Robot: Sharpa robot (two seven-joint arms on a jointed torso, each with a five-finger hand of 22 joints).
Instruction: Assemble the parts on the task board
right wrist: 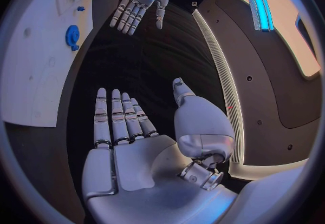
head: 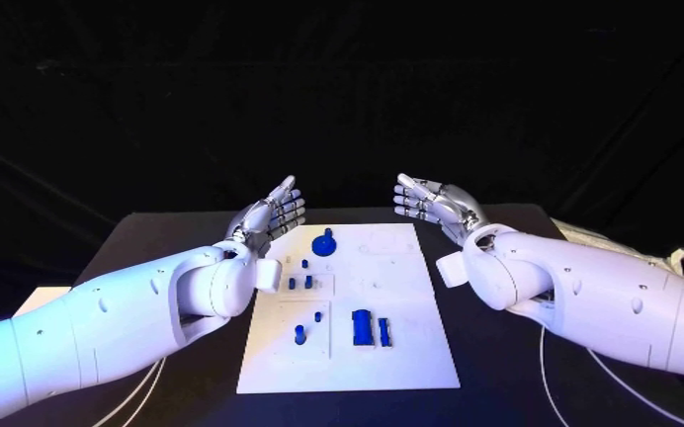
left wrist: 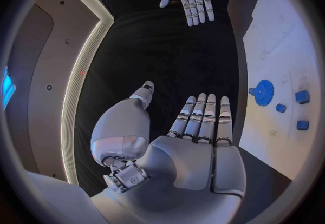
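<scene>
We see left hand (head: 271, 217) raised, fingers spread, holding nothing, at task board's (head: 406, 348) far left. Board lies mid-table, carrying blue parts (head: 364, 326) and round blue gear (head: 325, 244). Right hand (head: 435, 205) likewise spread, nothing held, far right.

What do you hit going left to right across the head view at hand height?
Left hand, open with palm facing inward → round blue part at the far end of the task board → right hand, open too.
</scene>
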